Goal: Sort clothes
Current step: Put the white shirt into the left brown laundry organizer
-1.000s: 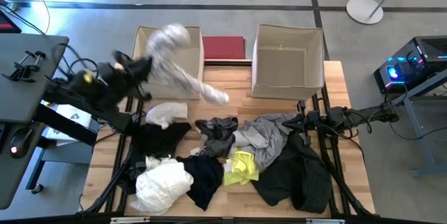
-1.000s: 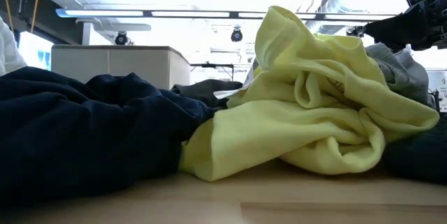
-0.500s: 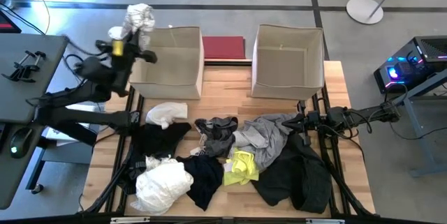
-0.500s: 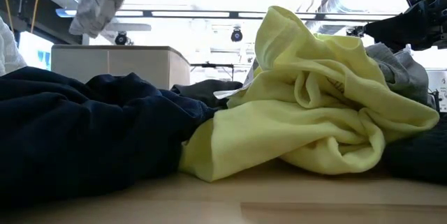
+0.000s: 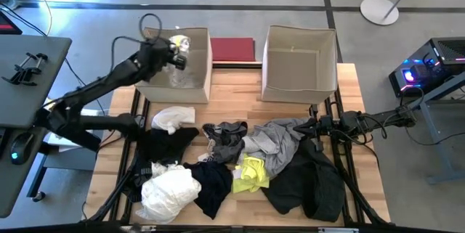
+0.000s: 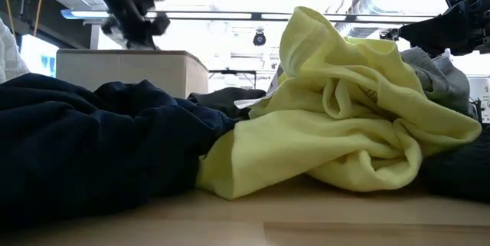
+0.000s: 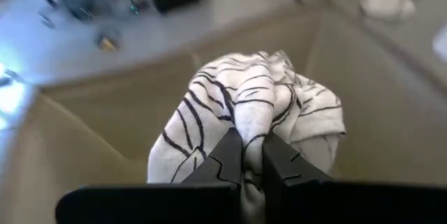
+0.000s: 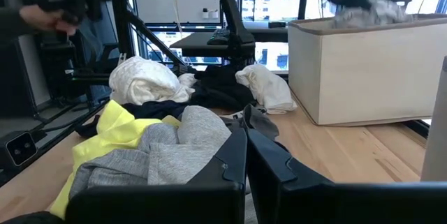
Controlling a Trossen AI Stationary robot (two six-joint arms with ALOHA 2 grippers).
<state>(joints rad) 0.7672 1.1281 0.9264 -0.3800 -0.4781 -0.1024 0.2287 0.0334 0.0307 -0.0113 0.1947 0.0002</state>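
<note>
Over the left beige box (image 5: 190, 62), my left gripper (image 7: 252, 155) is clamped on a white garment with thin black stripes (image 7: 258, 116), bunched and hanging inside the box walls. Farther off, my right gripper (image 5: 314, 126) rests closed by the grey clothes (image 5: 280, 142).

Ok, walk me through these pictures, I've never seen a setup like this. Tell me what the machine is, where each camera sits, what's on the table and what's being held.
Two dark robot arms work at a wooden table. One camera looks straight down, one sits at tabletop height, and one rides on each wrist. The left end effector is shut on a white black-striped garment over the left beige box. The right end effector waits, shut, by a grey garment. A pile of clothes, including a neon yellow garment, lies on the table beside a second box.
</note>
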